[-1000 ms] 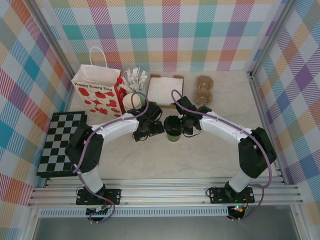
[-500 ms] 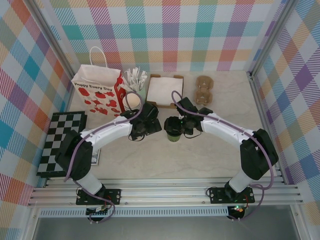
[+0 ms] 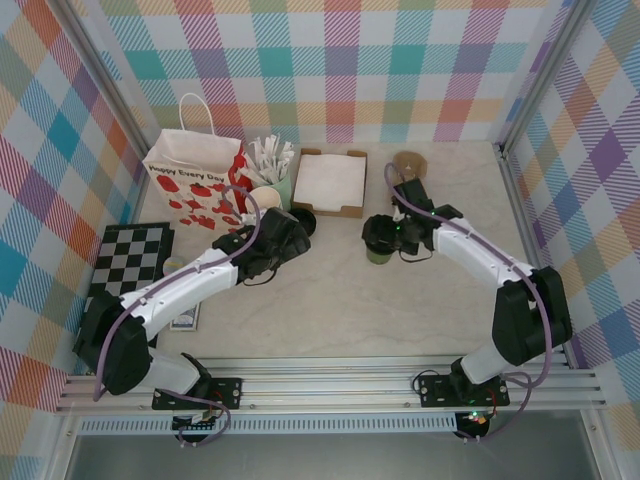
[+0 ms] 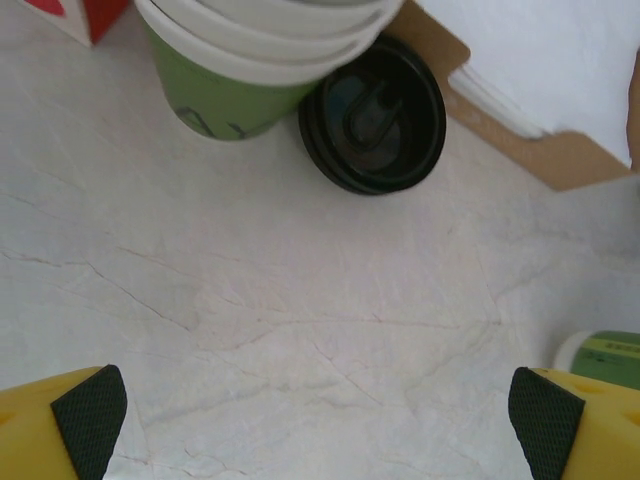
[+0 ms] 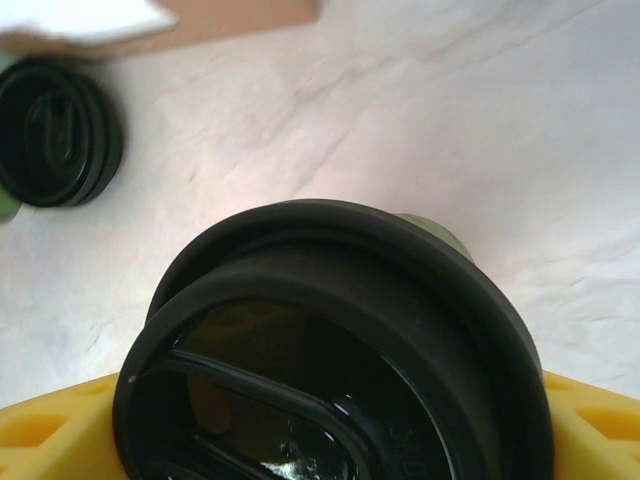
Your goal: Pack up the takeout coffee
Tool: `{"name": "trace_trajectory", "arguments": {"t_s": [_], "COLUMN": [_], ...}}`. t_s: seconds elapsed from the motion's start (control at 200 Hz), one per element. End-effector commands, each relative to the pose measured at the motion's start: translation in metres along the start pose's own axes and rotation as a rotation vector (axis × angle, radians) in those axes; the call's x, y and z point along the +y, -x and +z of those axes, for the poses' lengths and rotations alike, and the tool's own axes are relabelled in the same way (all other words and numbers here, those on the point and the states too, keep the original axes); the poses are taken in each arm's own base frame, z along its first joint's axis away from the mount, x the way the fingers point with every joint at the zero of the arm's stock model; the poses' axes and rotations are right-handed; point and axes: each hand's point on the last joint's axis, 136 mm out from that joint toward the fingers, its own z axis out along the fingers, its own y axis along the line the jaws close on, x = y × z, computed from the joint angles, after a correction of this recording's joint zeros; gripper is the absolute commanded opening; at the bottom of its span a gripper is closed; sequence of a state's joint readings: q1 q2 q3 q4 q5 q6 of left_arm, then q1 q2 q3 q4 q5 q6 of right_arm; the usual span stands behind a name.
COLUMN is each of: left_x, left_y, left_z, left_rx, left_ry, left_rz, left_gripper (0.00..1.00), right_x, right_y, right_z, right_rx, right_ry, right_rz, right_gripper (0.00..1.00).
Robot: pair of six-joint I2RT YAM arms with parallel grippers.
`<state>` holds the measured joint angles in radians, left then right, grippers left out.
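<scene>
Small dark-green paper cup (image 3: 378, 254) with a round black plastic lid (image 5: 330, 310) sits between the yellow jaws of the right gripper (image 5: 320, 430), pinched from both sides. Lid glossy, ridged rim, moulded sip flap; a sliver of green wall shows past it. Left gripper (image 4: 318, 420): jaws spread wide over the pale marbled tabletop (image 4: 300, 300), with a stack of loose black lids (image 4: 372, 115) ahead of them.

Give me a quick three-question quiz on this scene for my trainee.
1. True or false: the left pincer is shut.
2. What grips the coffee cup? A) left pincer B) right pincer C) nothing
3. Fill in: beside the stacked cups lies a spare black ___.
Key: 1 false; 2 B; 3 lid.
</scene>
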<state>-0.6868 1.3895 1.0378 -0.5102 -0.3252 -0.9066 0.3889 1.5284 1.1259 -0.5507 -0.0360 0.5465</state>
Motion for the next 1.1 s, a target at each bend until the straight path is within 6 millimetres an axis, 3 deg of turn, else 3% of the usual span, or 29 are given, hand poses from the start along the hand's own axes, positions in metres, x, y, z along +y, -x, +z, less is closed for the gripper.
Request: {"name": "trace_trajectory", "arguments": {"t_s": [0.0, 0.11, 0.32, 0.62, 0.735, 0.88, 1.095], "left_x": [0.019, 0.034, 0.055, 0.064, 0.059, 0.038, 0.045], "left_y": [0.018, 0.025, 0.037, 0.046, 0.045, 0.046, 0.053], "left_z": [-0.013, -0.020, -0.035, -0.056, -0.060, -0.060, -0.056], "left_rx": [-0.113, -0.175, -0.294, -0.330, -0.304, -0.272, -0.177], "left_ry": [0.069, 0.103, 0.096, 0.035, -0.023, -0.177, -0.193], "left_rz": [-0.079, -0.130, -0.150, -0.035, -0.035, -0.049, -0.147], "left_gripper": [1.00, 1.00, 1.00, 1.00, 1.00, 1.00, 1.00], "right_x": [-0.011, -0.014, 0.003, 0.012, 0.018, 0.023, 0.028], "right_y": [0.025, 0.049, 0.083, 0.121, 0.134, 0.152, 0.172], "right_z": [-0.011, -0.008, 0.009, 0.038, 0.047, 0.056, 0.071], "right_rx": [-0.052, -0.054, -0.030, 0.006, 0.011, -0.002, -0.008], "right_ry": [-0.009, 0.030, 0.057, 0.018, 0.025, 0.018, 0.014], "right_rz": [-0.042, -0.014, -0.046, -0.047, -0.038, -0.031, -0.011], "right_gripper": [0.81, 0.81, 0.81, 0.80, 0.80, 0.81, 0.81]}}
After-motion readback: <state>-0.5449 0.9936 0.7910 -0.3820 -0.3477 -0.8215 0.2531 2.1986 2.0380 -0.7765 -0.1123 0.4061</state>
